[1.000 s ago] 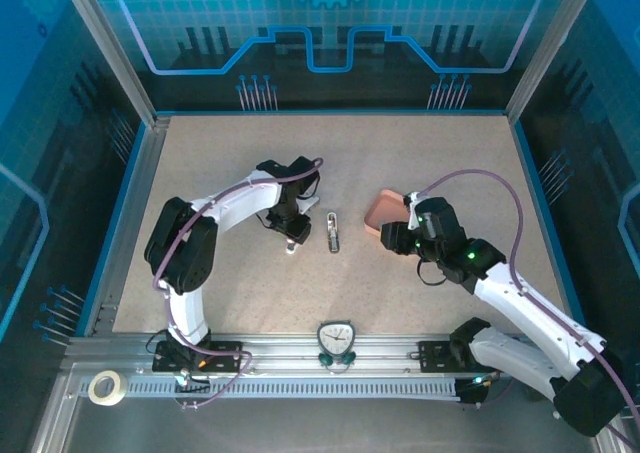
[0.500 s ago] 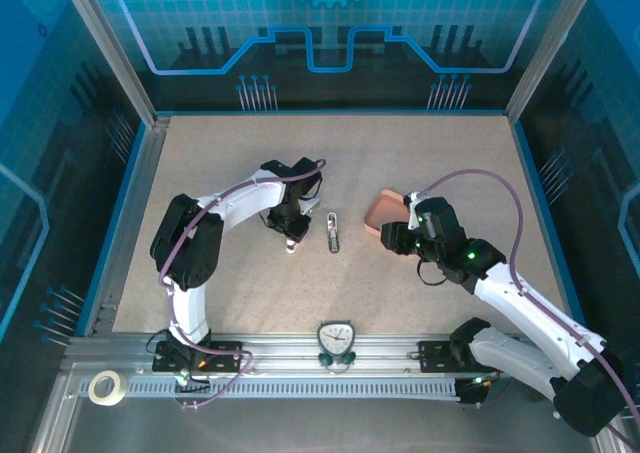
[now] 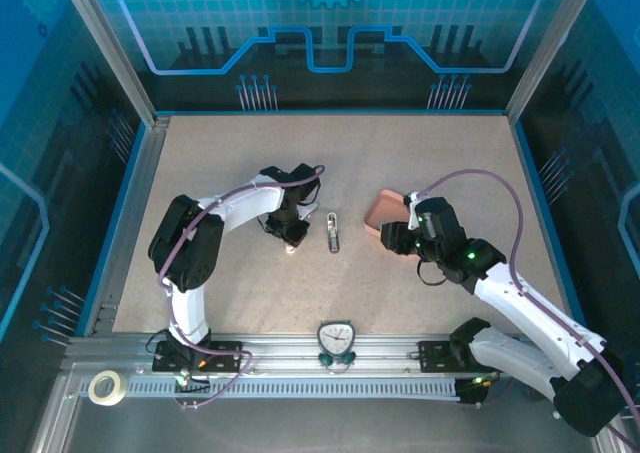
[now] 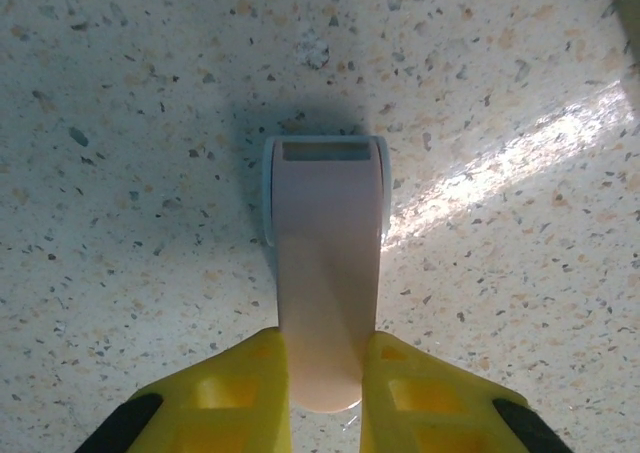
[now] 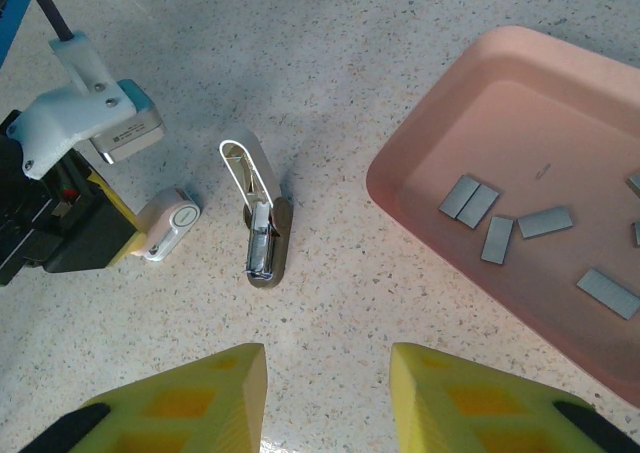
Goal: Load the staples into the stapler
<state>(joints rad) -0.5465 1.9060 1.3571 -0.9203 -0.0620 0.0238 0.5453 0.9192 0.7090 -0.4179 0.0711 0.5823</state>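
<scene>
Presently, left hand [image 4: 325, 373] pinches pink stapler body [image 4: 328, 253] left of metal stapler part [image 5: 262, 243]; right hand [image 5: 325, 363] (spread, empty) hovers nearby; staples [image 5: 497, 239] lie right of it.

Speckled table [image 5: 400, 303] bears pink tray [image 5: 520, 83] and stapler's metal part [image 5: 265, 248].

The salmon tray [image 5: 425, 168] runs off the right edge of the right wrist view, cropping some of the staples [image 5: 497, 239]. In the left wrist view the near end of the stapler's pink body [image 4: 328, 233] is visible between the fingers [image 4: 225, 393] of the left gripper [image 4: 325, 363], themselves cut by the bottom edge.
</scene>
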